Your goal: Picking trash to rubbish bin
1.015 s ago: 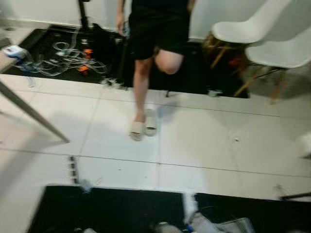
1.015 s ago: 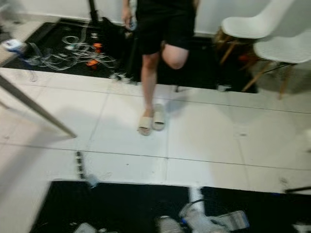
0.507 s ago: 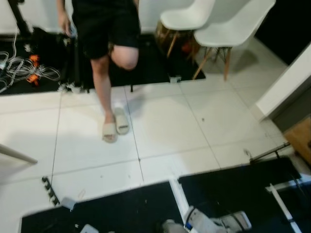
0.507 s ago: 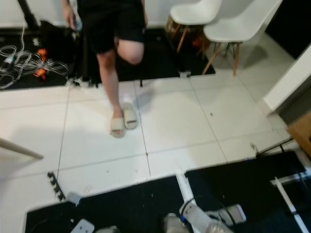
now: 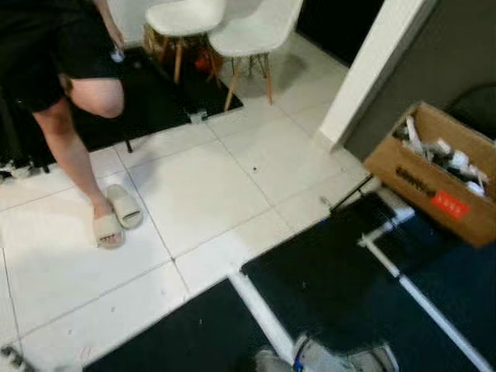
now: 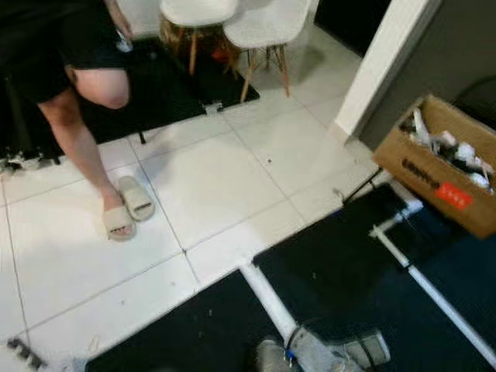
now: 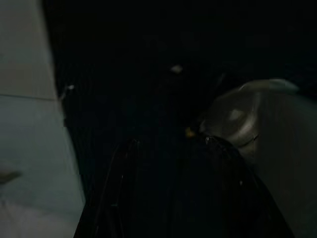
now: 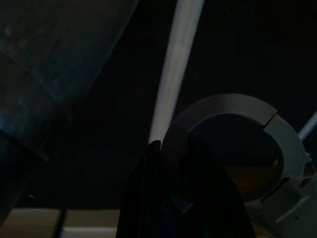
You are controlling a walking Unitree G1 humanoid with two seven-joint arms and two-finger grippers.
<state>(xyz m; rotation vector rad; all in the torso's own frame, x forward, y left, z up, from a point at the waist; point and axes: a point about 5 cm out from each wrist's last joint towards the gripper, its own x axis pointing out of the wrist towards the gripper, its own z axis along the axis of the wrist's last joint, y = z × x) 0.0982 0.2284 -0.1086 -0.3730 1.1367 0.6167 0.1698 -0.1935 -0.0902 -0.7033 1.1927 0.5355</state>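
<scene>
Cardboard box (image 5: 434, 172) with trash (image 5: 446, 151) heaped inside sits on a black chair at about 2 o'clock, just beside a white pillar (image 5: 370, 68) and at the edge of a dark mat (image 5: 349, 271). White strips (image 5: 418, 298) cross the mat. A person (image 5: 54, 85) in black shorts stands at about 10 o'clock on one leg, the other knee raised, with a pair of beige slippers (image 5: 116, 215) on the white tile floor (image 5: 201, 186). Two white chairs (image 5: 225, 31) stand at 12 o'clock beside a black rug (image 5: 155, 93). The left gripper (image 7: 168, 198) hangs low in deep shade and I cannot tell how its fingers stand. The right gripper (image 8: 171, 198) hangs over the dark mat with its fingers closed on a grey ring-shaped piece.
</scene>
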